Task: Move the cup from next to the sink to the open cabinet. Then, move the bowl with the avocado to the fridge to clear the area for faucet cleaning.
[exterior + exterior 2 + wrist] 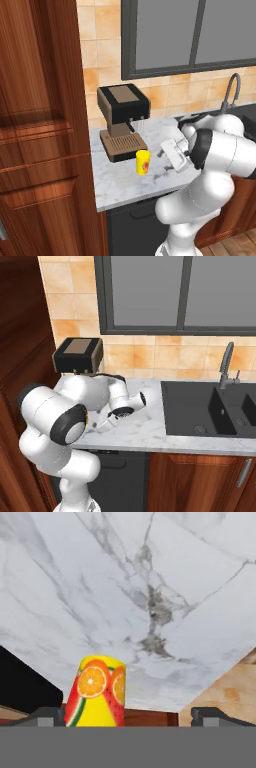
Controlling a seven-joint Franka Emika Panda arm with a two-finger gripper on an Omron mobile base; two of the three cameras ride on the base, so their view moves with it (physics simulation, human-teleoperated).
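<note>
**Op:** So, where does the cup sit?

**Log:** You have the yellow cup (143, 162) upright on the white marble counter (120, 182), just in front of the brown-and-black coffee machine (122, 120). In the hand view the cup (97, 692) shows orange and watermelon slices on its side.

**Op:** And the pincer?

**Log:** Your gripper (161, 161) is spread wide, level with the cup and near its right side, not touching it. In the hand view the fingertips (46, 716) stand far apart, the cup between them, close to the left one.

**Op:** Sink side?

**Log:** You can see the black double-basin sink (210, 406) well to the right of the arm, the grey gooseneck faucet (226, 363) behind it under the dark-framed window (180, 293). A tall reddish-brown wooden panel (40, 125) bounds the counter on the left.
</note>
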